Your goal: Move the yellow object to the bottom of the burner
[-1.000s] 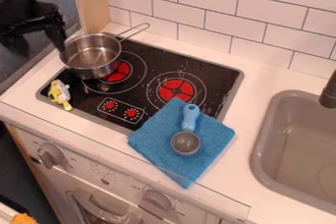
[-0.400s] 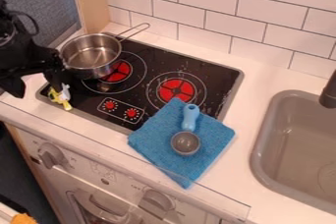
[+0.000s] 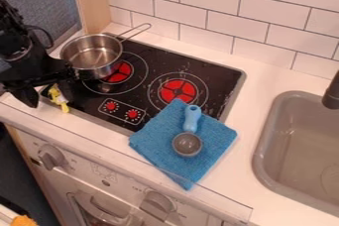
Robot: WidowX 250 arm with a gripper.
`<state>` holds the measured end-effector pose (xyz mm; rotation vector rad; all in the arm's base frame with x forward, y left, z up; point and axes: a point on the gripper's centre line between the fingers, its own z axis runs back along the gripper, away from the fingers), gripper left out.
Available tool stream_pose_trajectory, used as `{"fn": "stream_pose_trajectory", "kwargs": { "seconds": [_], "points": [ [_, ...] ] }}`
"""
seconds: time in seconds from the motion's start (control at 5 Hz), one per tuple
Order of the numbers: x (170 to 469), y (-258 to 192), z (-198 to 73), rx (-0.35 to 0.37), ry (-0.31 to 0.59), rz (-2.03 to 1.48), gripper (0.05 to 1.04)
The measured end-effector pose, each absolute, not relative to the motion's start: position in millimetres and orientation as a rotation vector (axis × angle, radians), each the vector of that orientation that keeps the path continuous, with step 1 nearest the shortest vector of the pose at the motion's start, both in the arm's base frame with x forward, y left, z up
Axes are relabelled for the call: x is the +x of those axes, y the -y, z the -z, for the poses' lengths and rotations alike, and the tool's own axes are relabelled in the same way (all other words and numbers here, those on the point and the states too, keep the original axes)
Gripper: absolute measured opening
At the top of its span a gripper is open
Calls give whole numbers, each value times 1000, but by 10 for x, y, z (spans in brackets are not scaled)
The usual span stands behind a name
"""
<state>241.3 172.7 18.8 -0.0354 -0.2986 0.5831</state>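
Lettering (image 3: 138, 189) sits beside an oven knob (image 3: 157, 203); the claw (image 3: 51, 97) gapes near the yellow object (image 3: 60, 101).

The arm (image 3: 19, 51) in the upper left of the frame is black, with bulky, angular parts and faint glints. A thin black cable (image 3: 49, 35) curves out in a loop — and the gripper (image 3: 51, 95), also black, has a tapering, wedge-like finger (image 3: 28, 95).

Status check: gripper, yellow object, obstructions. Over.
Gripper open, low at stovetop's left corner. Yellow object on that corner, ungrasped. Steel pot close by, possible snag.
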Motion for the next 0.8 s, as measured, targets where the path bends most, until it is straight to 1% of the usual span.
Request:
{"fn": "stream_pose_trajectory", "kwargs": {
  "seconds": [0.2, 0.4, 0.6, 0.8],
  "points": [
    [2524, -1707, -117, -44, 297, -568, 947],
    [2534, -1752, -105, 0, 298, -569, 673],
    [2529, -1757, -101, 11, 294, -573, 562],
    [2516, -1751, -106, 7, 298, -581, 562]
  ]
}}
